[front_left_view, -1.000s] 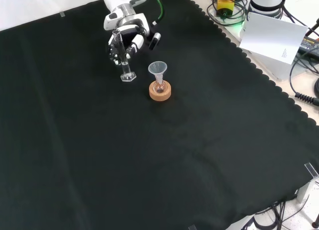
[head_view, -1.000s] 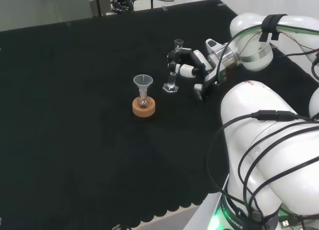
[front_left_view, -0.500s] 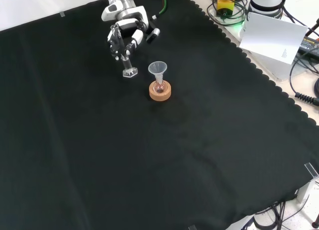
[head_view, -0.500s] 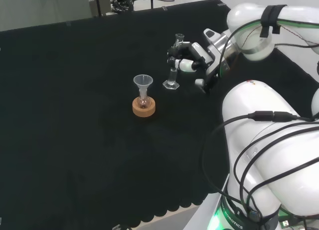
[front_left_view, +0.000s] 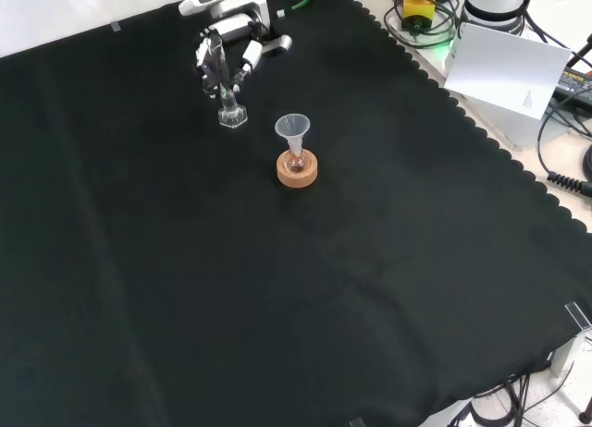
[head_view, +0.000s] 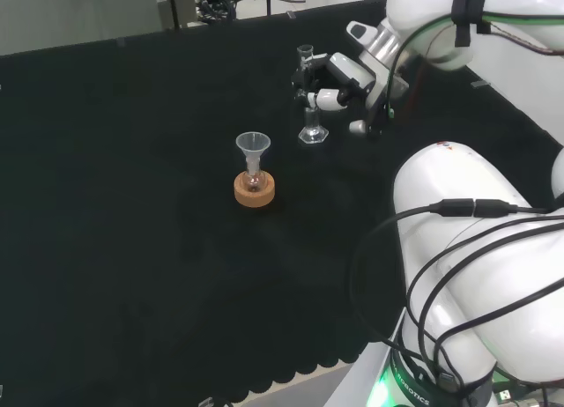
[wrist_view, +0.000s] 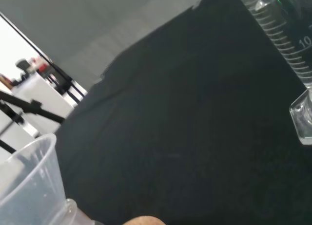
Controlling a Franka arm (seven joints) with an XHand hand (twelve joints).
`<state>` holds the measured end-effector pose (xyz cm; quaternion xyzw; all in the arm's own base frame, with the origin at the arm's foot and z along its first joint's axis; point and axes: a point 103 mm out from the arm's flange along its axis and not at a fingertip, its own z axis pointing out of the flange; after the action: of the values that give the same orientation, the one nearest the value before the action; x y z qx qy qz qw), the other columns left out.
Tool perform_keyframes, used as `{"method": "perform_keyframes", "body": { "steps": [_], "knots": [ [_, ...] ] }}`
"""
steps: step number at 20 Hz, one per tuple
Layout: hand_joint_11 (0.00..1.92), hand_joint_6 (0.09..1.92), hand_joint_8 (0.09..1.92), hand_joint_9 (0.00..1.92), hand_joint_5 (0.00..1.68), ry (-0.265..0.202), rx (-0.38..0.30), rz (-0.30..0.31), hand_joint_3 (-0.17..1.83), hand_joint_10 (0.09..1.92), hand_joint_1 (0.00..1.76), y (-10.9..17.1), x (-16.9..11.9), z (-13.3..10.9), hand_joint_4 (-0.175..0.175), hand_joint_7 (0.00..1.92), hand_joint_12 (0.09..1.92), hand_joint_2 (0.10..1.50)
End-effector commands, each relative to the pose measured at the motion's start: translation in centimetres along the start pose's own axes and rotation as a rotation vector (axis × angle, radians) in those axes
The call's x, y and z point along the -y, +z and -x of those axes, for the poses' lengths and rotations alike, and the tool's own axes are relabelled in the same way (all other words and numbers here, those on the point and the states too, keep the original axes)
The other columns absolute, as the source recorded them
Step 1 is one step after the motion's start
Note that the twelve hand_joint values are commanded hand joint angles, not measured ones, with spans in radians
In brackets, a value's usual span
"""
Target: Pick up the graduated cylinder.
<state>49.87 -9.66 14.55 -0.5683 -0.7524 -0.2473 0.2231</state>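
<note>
The graduated cylinder [head_view: 309,99] is a slim clear tube on a hexagonal foot, upright and lifted off the cloth. My hand [head_view: 342,77] is shut on it, fingers curled round its upper half. In the front view the cylinder [front_left_view: 225,90] hangs below the hand [front_left_view: 231,41] near the cloth's far edge, its foot above the cloth. The wrist view shows the cylinder's printed scale and foot [wrist_view: 287,49] close up.
A small flask with a clear funnel [head_view: 253,151] in its neck sits on a cork ring [head_view: 254,191], in front and to the left of the cylinder in the head view. The funnel [wrist_view: 27,181] also looms in the wrist view. Black cloth lies all around.
The hand has risen nearly straight up, carrying the cylinder up off the cloth. The flask and funnel have stayed put.
</note>
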Motion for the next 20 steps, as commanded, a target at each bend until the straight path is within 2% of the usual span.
{"method": "perform_keyframes", "body": {
  "steps": [1,10,20],
  "knots": [
    [1.33,1.03,0.52,1.45,0.97,0.001,0.113,-0.080,0.00,0.09,1.11,-1.8,0.8,-1.3,-0.070,1.12,0.75,1.13],
    [1.37,1.01,0.47,1.49,0.98,0.020,0.215,-0.197,0.00,0.09,1.12,-3.3,2.5,-3.9,-0.072,1.18,0.72,1.12],
    [1.38,0.99,0.43,1.51,0.99,0.024,0.331,-0.284,0.00,0.09,1.12,-4.1,4.9,-7.1,-0.068,1.21,0.70,1.11]
  ]
}}
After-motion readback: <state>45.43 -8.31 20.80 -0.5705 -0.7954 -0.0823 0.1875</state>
